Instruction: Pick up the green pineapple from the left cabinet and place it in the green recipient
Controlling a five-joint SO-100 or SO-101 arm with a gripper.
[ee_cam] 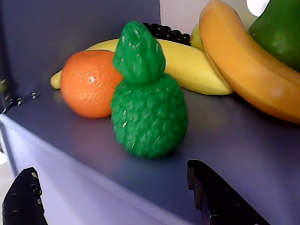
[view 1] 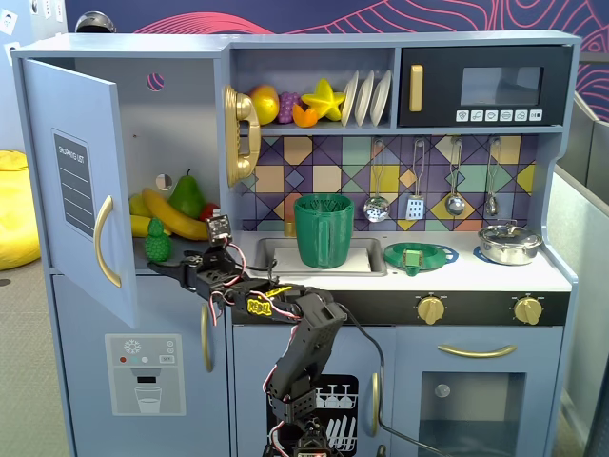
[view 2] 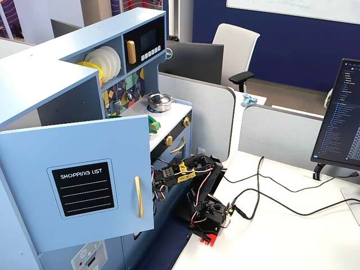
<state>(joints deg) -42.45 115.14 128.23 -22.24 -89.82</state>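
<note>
Light-blue painted board forms the left cabinet [view 1: 86, 190], its door swung open in both fixed views, with a gold handle and a dark "shopping list" label on the door face. Shelf surface inside is smooth, matte blue-grey. On it, near the front edge, the green pineapple [ee_cam: 146, 110] stands upright; in the wrist view an orange [ee_cam: 86, 84] sits just behind it to the left, bananas [ee_cam: 197, 65] lie behind and to the right. The gripper [view 1: 166, 269] is at the shelf's front edge, just below the pineapple; jaws spread, both dark tips apart and touching nothing. Further right in a fixed view, the green recipient [view 1: 324, 230] stands upright in the sink, then a flat green dish [view 1: 420, 255] and a steel pot [view 1: 509, 243] on the counter. Room: office setting, white desk [view 2: 281, 236] carrying the arm's base and cables, grey partitions, monitors, a chair.
</note>
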